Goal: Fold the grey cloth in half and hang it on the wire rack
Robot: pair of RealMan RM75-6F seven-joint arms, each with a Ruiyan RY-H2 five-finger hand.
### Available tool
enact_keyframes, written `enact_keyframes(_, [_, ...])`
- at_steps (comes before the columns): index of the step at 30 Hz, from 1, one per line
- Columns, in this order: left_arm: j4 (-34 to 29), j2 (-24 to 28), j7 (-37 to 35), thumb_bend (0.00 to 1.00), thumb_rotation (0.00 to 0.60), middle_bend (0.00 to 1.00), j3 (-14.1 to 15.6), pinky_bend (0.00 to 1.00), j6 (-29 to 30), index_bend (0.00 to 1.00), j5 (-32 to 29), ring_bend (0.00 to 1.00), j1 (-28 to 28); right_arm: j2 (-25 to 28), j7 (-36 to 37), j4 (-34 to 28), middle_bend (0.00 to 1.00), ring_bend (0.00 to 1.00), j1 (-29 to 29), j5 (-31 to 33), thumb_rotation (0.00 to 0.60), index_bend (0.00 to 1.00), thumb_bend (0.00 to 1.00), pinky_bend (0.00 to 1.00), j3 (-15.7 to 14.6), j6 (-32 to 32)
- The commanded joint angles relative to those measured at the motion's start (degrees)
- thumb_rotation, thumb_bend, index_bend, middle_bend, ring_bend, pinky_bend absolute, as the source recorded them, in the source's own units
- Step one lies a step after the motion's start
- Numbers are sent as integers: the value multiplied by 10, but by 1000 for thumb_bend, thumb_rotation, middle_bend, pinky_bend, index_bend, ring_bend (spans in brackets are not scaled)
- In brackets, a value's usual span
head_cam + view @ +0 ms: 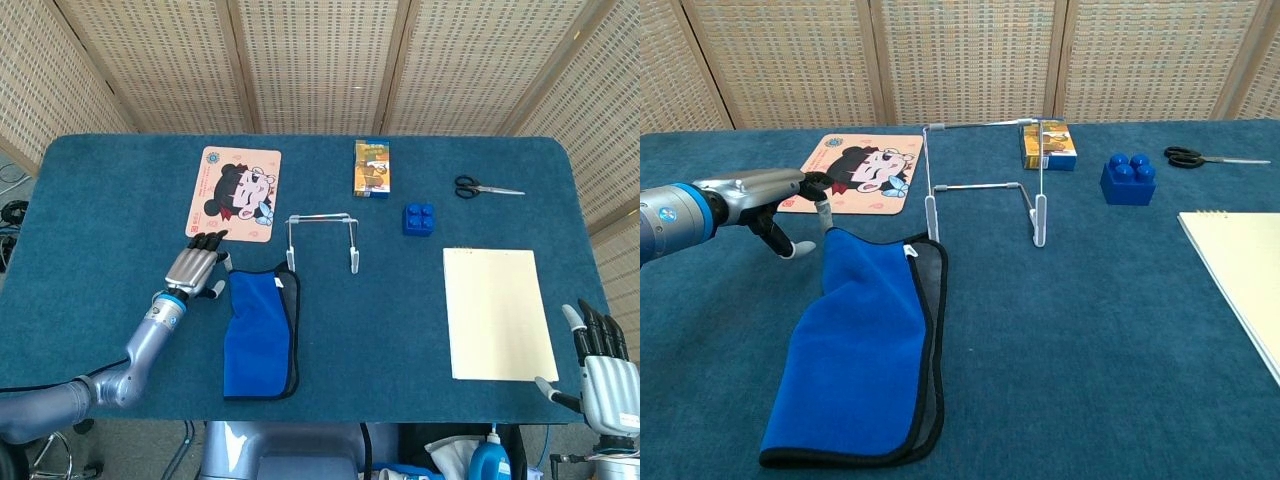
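The cloth (259,333) (867,349) lies folded on the table, blue side up with a grey layer and dark edging showing along its right side. The wire rack (321,238) (984,183) stands upright just beyond the cloth's far right corner. My left hand (195,266) (770,198) hovers low at the cloth's far left corner with its fingers spread and nothing in them. At the table's near right corner my right hand (600,365) is held with fingers apart and empty; the chest view does not show it.
A cartoon mouse pad (235,193) lies just beyond my left hand. A yellow box (371,167), a blue toy block (419,218) and scissors (485,187) lie at the back. A pale yellow notepad (497,311) lies at the right.
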Motion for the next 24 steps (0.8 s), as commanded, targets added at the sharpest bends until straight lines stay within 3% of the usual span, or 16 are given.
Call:
enact_keyframes(1, [-1, -3, 0, 414, 600, 0, 1, 0, 1, 466, -2, 0, -2, 0, 0, 0, 0, 0, 0, 0, 600, 0, 0, 0, 0, -1])
enact_keyframes(12, [5, -17, 20, 440, 600, 0, 6, 0, 14, 581, -11, 0, -12, -1, 0, 1, 0, 0, 1, 2, 600, 0, 0, 0, 0, -1])
enact_keyframes(24, [26, -26, 62, 450, 600, 0, 7, 0, 36, 606, -11, 0, -30, -2, -2, 2, 0, 0, 2, 5, 600, 0, 0, 0, 0, -5])
